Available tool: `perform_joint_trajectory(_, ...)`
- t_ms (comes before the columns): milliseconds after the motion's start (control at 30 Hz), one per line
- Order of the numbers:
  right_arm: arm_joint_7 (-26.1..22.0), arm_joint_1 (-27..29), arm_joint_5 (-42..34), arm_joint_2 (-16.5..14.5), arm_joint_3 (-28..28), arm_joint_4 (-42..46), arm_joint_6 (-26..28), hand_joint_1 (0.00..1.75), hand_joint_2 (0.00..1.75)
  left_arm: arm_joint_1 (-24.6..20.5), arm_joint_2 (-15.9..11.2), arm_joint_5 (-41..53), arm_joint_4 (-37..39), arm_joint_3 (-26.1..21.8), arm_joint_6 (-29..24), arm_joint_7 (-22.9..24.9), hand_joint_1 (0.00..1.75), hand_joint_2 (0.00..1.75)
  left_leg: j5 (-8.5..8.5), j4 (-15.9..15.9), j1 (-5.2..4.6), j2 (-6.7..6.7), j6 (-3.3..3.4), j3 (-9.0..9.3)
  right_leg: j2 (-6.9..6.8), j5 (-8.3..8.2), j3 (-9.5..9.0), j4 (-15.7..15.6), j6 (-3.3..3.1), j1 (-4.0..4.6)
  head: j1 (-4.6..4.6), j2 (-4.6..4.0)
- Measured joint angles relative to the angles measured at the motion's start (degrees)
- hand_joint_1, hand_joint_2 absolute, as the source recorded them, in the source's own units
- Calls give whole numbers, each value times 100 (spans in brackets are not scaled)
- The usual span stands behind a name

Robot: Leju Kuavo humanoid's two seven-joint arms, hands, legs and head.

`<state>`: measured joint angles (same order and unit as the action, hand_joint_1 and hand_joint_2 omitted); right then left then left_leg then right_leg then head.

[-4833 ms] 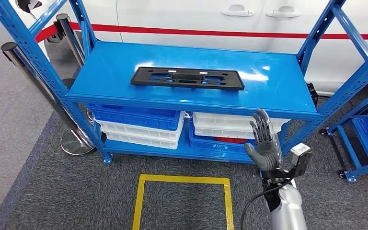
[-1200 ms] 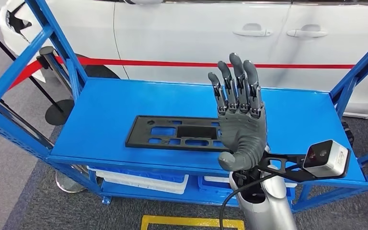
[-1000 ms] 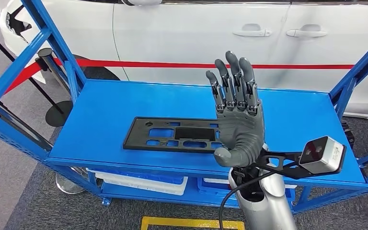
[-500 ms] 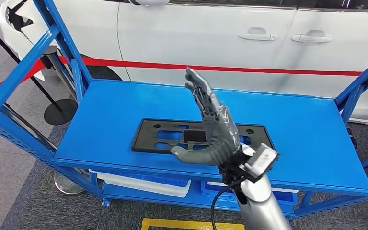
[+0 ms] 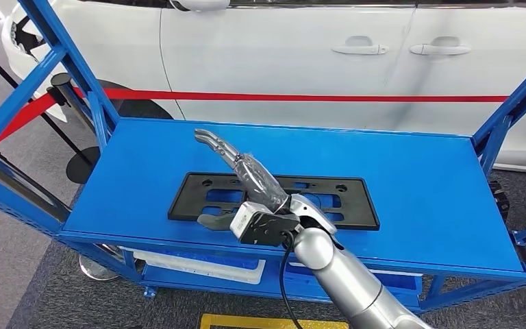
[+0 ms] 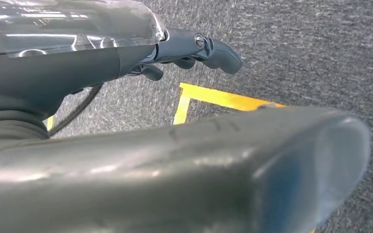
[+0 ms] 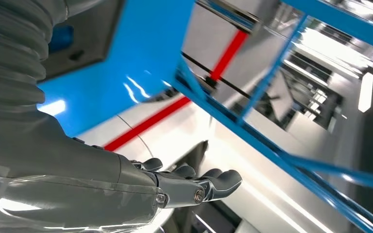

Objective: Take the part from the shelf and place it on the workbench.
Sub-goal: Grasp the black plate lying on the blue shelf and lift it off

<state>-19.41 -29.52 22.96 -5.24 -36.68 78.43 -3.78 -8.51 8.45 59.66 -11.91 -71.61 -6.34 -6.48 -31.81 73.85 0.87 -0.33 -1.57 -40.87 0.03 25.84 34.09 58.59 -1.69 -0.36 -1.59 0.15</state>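
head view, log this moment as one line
phase: reach | right hand: over black part, fingers spread, holding nothing | part: flat on blue shelf | left hand: hanging over floor

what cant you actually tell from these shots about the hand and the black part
- Head view: whether the right hand touches the black part; the hand and wrist camera hide the part's middle.
- Right wrist view: the part is cut off behind the hand's ribbed cover.
- Left wrist view: the left hand shows against carpet; its thumb blocks much.
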Motion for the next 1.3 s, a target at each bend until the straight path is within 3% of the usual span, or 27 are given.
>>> perform_joint_trajectory(67,-1,-66,11,2,-68,-115,13,0,175,-4,-5,1,0,-1,0,3,0,0,423,-765,-8,1,59,338,12,18,-23,8,5,15,1,0)
perform_joint_trajectory(133,-2,-142,14,4,-125,-206,22,0,175,-16,-18,2,0,1,0,3,0,0,651,-1413,-37,0,120,635,23,31,-21,21,42,35,2,1)
perform_joint_trajectory(200,1,-184,23,9,-168,-284,26,0,175,-21,-26,3,0,0,0,3,0,0,656,-1548,-68,-7,156,690,25,27,-7,19,93,38,3,1)
perform_joint_trajectory(300,53,-273,110,32,-253,-391,23,0,175,-19,-27,11,0,-1,9,-2,0,0,703,-1620,-30,-5,230,713,25,110,30,113,189,33,9,1)
perform_joint_trajectory(367,98,-386,186,76,-355,-537,24,0,175,-35,-28,25,0,-1,25,-10,0,0,724,-1653,-12,5,269,727,23,400,269,625,244,11,19,1)
perform_joint_trajectory(433,140,-505,256,152,-501,-805,25,0,175,-46,-29,45,0,0,52,-16,0,0,723,-1652,-12,7,286,725,20,692,638,1353,276,-9,25,1)
perform_joint_trajectory(467,162,-558,286,197,-579,-967,23,0,175,-47,-29,56,0,1,67,-16,0,0,722,-1650,-12,5,286,726,18,712,747,1545,284,-19,26,1)
perform_joint_trajectory(500,175,-611,305,240,-652,-1128,21,0,175,-46,-29,67,0,2,81,-17,0,0,719,-1644,-11,0,283,728,15,629,764,1542,287,-29,26,0)
perform_joint_trajectory(533,184,-668,318,275,-716,-1280,18,0,175,-46,-29,75,0,3,90,-17,0,0,713,-1635,-11,-6,276,731,12,447,664,1301,282,-37,26,0)
perform_joint_trajectory(567,186,-728,324,301,-775,-1424,16,0,175,-47,-28,84,0,5,96,-17,0,0,703,-1623,-10,-11,264,733,8,229,497,932,271,-43,27,0)
perform_joint_trajectory(633,179,-867,314,333,-890,-1691,14,0,175,-51,-28,91,0,10,100,-16,0,0,673,-1590,-31,-13,217,724,2,-35,190,249,236,-26,24,1)
perform_joint_trajectory(700,156,-965,281,355,-1009,-1940,12,0,175,-54,-29,90,0,12,99,-15,0,0,660,-1583,-45,-11,161,716,6,-49,107,40,192,1,19,1)
perform_joint_trajectory(800,128,-1053,234,369,-1171,-2211,27,0,175,-53,-34,88,0,13,98,-13,0,0,581,-1502,-22,-5,68,693,7,-79,88,-5,85,-9,19,1)
perform_joint_trajectory(867,146,-1140,272,362,-1293,-2348,72,0,175,-52,-37,88,0,16,98,-12,0,0,282,-993,-13,0,19,468,-1,-87,70,-31,26,-24,14,1)
perform_joint_trajectory(933,189,-1208,340,351,-1428,-2505,107,0,175,-48,-36,89,1,19,100,-4,0,0,-61,-202,-10,0,-8,90,-5,-77,69,-26,-2,-9,13,1)
perform_joint_trajectory(967,215,-1228,366,339,-1492,-2592,111,0,175,-45,-35,89,1,20,105,4,0,0,-121,54,-10,0,-11,-41,-7,-73,69,-18,-9,1,13,1)
perform_joint_trajectory(1000,234,-1251,380,320,-1548,-2683,111,0,175,-43,-35,85,1,20,119,16,0,0,-69,93,-10,0,-5,-69,-5,-70,68,-7,-13,9,13,1)
perform_joint_trajectory(1033,249,-1281,386,292,-1597,-2774,110,0,175,-43,-36,75,1,20,141,29,0,0,68,-68,-12,0,8,0,-1,-69,68,4,-14,15,14,0)
perform_joint_trajectory(1100,257,-1385,359,211,-1681,-2965,108,0,175,-59,-43,45,0,19,199,59,0,0,459,-857,-22,-1,72,370,16,-65,70,28,-8,28,15,0)
perform_joint_trajectory(1167,246,-1499,284,127,-1748,-3143,113,0,175,-77,-55,23,0,19,227,83,0,0,675,-1444,-48,-7,131,636,30,-69,91,45,23,47,18,-1)
perform_joint_trajectory(1300,220,-1587,153,48,-1829,-3385,132,0,175,-77,-57,19,1,19,205,98,0,0,743,-1593,-39,-13,211,663,25,-49,125,69,144,47,22,1)
